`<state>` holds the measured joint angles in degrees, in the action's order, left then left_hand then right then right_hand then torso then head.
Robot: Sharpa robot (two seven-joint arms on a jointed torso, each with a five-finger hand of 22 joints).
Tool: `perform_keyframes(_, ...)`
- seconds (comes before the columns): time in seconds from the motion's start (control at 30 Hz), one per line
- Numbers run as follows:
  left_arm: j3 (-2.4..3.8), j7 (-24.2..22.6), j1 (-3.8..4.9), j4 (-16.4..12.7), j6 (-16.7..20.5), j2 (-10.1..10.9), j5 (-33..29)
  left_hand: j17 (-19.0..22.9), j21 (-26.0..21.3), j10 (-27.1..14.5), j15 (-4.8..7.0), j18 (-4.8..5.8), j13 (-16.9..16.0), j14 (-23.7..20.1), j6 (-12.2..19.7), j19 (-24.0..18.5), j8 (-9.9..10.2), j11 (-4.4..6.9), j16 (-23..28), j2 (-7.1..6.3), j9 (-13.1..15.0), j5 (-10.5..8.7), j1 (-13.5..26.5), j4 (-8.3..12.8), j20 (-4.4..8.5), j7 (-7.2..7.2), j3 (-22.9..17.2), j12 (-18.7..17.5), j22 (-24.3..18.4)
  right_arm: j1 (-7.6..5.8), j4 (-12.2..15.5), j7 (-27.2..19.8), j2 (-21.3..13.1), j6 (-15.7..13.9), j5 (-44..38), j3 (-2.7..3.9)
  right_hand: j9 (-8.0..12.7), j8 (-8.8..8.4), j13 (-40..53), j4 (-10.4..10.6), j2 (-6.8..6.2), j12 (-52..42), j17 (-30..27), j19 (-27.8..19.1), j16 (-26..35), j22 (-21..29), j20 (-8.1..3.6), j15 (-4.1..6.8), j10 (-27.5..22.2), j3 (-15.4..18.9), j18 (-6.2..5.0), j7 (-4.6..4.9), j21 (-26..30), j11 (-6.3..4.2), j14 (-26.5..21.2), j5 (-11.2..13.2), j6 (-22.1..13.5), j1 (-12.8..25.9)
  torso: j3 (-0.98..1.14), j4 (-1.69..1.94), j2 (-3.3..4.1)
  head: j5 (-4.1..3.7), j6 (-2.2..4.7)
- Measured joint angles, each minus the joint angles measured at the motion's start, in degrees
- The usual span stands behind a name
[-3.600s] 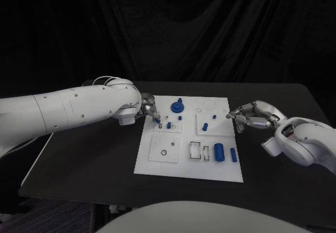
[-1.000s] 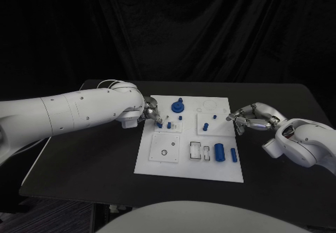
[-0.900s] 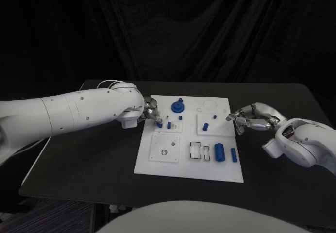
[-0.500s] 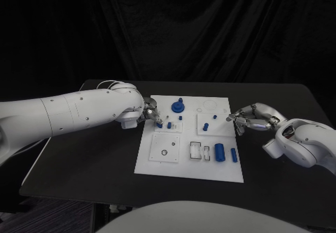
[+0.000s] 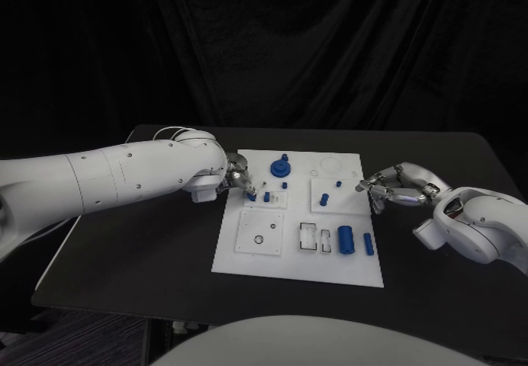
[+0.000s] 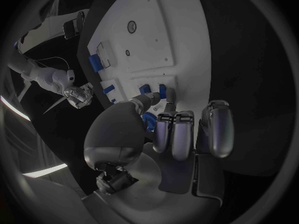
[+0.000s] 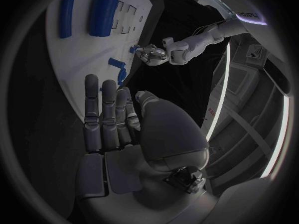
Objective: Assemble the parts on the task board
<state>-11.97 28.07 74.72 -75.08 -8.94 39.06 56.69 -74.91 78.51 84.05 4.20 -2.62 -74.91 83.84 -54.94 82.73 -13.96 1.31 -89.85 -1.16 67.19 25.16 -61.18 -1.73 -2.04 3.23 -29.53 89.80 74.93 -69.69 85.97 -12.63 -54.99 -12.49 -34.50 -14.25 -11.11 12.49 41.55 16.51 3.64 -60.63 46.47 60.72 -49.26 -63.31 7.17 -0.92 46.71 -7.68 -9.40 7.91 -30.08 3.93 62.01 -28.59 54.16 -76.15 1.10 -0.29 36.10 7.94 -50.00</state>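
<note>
The white task board (image 5: 297, 255) sits dead centre on the black table (image 5: 143, 252), long side running from the robot toward the back.

The left hand (image 5: 239, 177) is over the board's 9 o'clock edge, up toward the far half. Its fingertips (image 6: 168, 93) come down right at a small blue peg (image 5: 252, 197) standing in the little oblong block there, with a second peg (image 5: 266, 196) just beside it at 3 o'clock. From the left wrist view a fingertip looks to be touching the peg, but whether the peg is really pinched or just being pressed can't be told, since the fingers cover the contact.

The right hand (image 5: 394, 186) hangs just off the board's 3 o'clock edge, fingers loosely curled and apart, nothing in them. In the right wrist view its fingers (image 7: 106, 112) are laid out side by side and empty.

Other blue bits on the board:
- a round knob-like part (image 5: 279, 165) at about 12 o'clock, with a tiny peg (image 5: 284, 184) just near it toward the robot
- a short upright piece (image 5: 323, 200) and a small peg (image 5: 336, 183) on the 2 o'clock side
- a fat cylinder (image 5: 344, 238) lying down at about 4 o'clock, with a thin bar (image 5: 368, 244) right next to it on the outside
</note>
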Motion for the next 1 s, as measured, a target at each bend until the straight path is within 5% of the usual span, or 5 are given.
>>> perform_keyframes(0.27,-0.05,-0.35,-0.34,0.22,0.21,-0.27,0.0,0.0,-0.51,0.0,0.0,0.0,0.0,0.0,-1.08,0.0,0.35,0.0,0.0,1.2,-1.11,-11.44,2.12,-2.73,0.0,-1.13,4.2,0.0,0.0,0.0,-0.02,0.14,0.01,0.19,0.0,0.0,0.0,0.0,0.0,0.0,0.0,0.0,0.0,0.0,0.0,0.0,0.0,0.0,0.0,0.0,0.0,0.0,0.0,0.0,0.0,0.0,0.0,0.0,-0.02,-0.01,0.05,0.01,0.0)
perform_keyframes(0.47,-0.07,-0.4,-0.54,0.49,0.18,-0.32,-0.03,0.0,-0.52,0.0,0.0,0.0,0.0,0.0,-1.06,0.0,1.33,0.0,0.0,0.49,-2.39,-15.97,4.8,-6.13,0.0,-0.46,9.35,0.0,-0.01,0.01,-0.03,0.29,0.01,0.35,0.0,0.0,0.0,0.0,-0.05,0.0,0.0,0.0,-0.07,0.0,0.0,0.0,0.0,-0.01,0.0,0.0,0.0,0.0,0.0,0.0,0.0,0.0,0.0,0.0,-0.01,-0.01,0.05,-0.01,0.0)
perform_keyframes(0.67,0.01,-0.35,-0.6,0.7,0.04,-0.35,-0.07,0.0,-0.9,0.0,0.0,0.0,0.0,0.0,-1.27,-0.2,1.99,0.0,0.0,0.36,-3.77,-19.23,6.85,-9.1,-0.2,-0.26,13.7,0.0,-0.01,0.02,-0.04,0.45,0.01,0.56,0.0,0.0,0.0,0.0,-0.05,0.0,0.0,0.0,-0.07,0.0,0.0,-0.01,0.0,-0.01,0.0,0.0,0.0,0.0,0.0,0.0,0.0,-0.23,0.0,0.0,0.01,-0.04,0.04,0.01,0.0)
perform_keyframes(1.0,0.08,-0.03,-0.64,1.04,-0.07,-0.34,-0.15,0.0,-0.99,-0.21,0.0,0.0,0.0,0.0,-1.92,-0.2,2.32,-0.21,0.0,1.81,-4.66,-20.15,8.51,-13.09,-0.2,-0.26,18.48,0.0,-0.01,0.02,-0.06,0.61,0.02,0.82,0.0,0.0,0.0,0.0,-0.04,0.0,0.0,0.0,-0.13,0.0,0.0,-0.01,0.0,-0.01,0.0,0.0,0.0,0.0,0.0,0.0,0.0,-0.23,0.0,0.0,0.02,-0.04,0.02,0.05,0.0)
